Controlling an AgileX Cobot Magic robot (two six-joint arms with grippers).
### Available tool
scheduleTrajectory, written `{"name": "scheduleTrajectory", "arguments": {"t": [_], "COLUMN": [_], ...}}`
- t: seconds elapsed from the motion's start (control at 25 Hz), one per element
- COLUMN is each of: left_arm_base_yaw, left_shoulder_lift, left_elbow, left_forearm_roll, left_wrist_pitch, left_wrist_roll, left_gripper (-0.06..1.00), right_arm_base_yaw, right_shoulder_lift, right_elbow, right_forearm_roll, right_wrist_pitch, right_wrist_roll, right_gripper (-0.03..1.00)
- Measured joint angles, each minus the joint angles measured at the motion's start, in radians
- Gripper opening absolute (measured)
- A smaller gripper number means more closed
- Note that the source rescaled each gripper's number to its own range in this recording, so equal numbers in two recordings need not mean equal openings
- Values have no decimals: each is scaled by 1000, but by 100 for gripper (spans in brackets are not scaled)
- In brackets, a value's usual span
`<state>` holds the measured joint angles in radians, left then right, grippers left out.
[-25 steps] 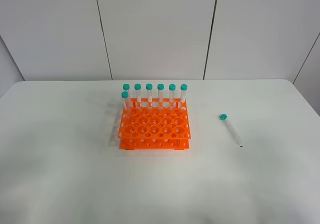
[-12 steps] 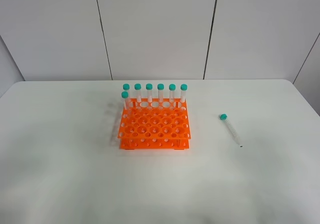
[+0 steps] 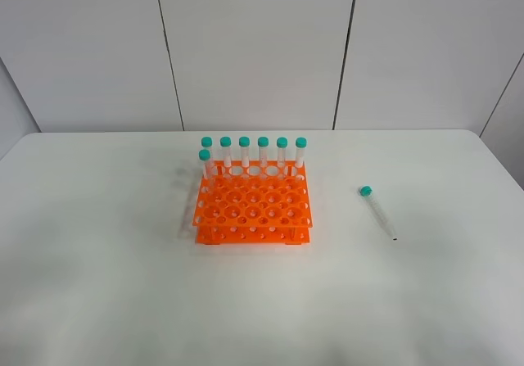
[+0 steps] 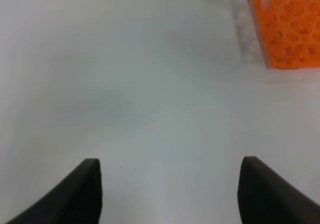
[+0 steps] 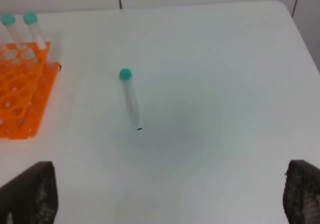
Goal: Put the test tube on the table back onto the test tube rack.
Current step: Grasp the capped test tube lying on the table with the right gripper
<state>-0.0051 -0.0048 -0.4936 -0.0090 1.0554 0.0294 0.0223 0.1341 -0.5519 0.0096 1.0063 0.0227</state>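
Test tube lies flat on the table, right of centre in the exterior high view, cap toward the top, well apart from the orange test tube rack at centre (7 capped tubes upright at its rear). Left gripper & right gripper: both spread wide, holding nothing.

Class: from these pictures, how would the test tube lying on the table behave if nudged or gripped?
The test tube lies flat on the smooth table, so a nudge would probably roll it. Its tapered tip likely curves that roll. Clear, slim walls suggest it is light, stiff and perhaps slippery.
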Motion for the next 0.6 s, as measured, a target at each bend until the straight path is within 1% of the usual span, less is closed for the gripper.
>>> {"name": "scheduleTrajectory", "arguments": {"t": [0.2,0.36,0.52,0.6], "left_arm_base_yaw": [0,0,0,0], "left_shoulder_lift": [0,0,0,0], "left_elbow": [0,0,0,0], "left_forearm_roll": [0,0,0,0], "left_wrist_pitch": [0,0,0,0], "left_wrist_roll": [0,0,0,0], "left_gripper": [80,80,80,80], "right_arm_base_yaw": [0,0,0,0], "right_shoulder_lift": [380,709,1031,1169], "right_elbow": [-128,-261,-409,-496], "right_forearm_roll": [12,14,15,15], "right_wrist_pitch": [-16,-22,-23,-16], "right_wrist_roll": [0,-1,-23,-51], "right_gripper": [100,100,100,100]}}
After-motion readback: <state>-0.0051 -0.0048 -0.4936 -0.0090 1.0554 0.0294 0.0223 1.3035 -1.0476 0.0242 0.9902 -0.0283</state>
